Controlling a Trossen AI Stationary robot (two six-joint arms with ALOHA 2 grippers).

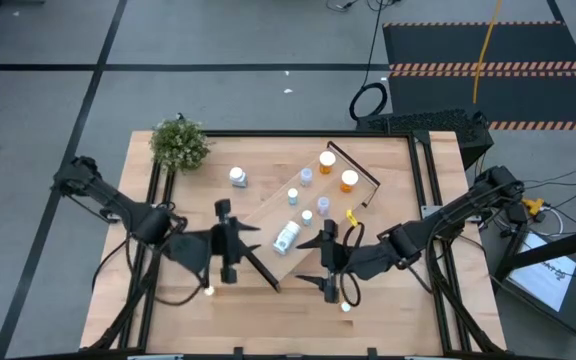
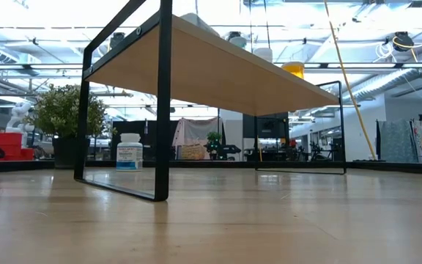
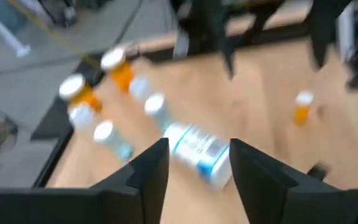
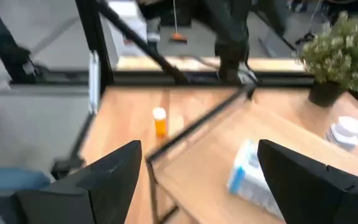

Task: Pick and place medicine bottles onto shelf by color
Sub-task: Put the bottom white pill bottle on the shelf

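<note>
The large white bottle (image 1: 285, 236) lay on its side on the shelf (image 1: 268, 215), near the end closest to both arms, its long axis running roughly along the board and not across it. It sat just ahead of the left gripper (image 1: 230, 240), whose fingers (image 3: 148, 174) stood apart with nothing between them; in the left wrist view the bottle (image 3: 199, 153) showed in the gap just past the fingertips, crosswise to the line of reach, so the jaws looked lined up to close more along its length than across its body. The right gripper (image 1: 328, 258) hung on the bottle's other side, a little farther off, its fingers (image 4: 110, 171) spread wide and empty, and the toppled bottle (image 4: 248, 175) lay ahead of it too. By my reading the left arm was the nearer and better placed of the two for the next grasp. Beyond the fallen bottle, farther along the board from both tools, stood several small bottles, pale blue (image 1: 306, 176) and orange (image 1: 327, 160) among them, upright with white caps. One small orange bottle (image 1: 351, 219) stood off the shelf on the table (image 1: 388, 200), near the right gripper, and a white bottle (image 1: 238, 178) stood alone on the table past the left gripper, toward the green plant (image 1: 180, 143) at the far corner. Around the table lay grey floor with a striped mat
</note>
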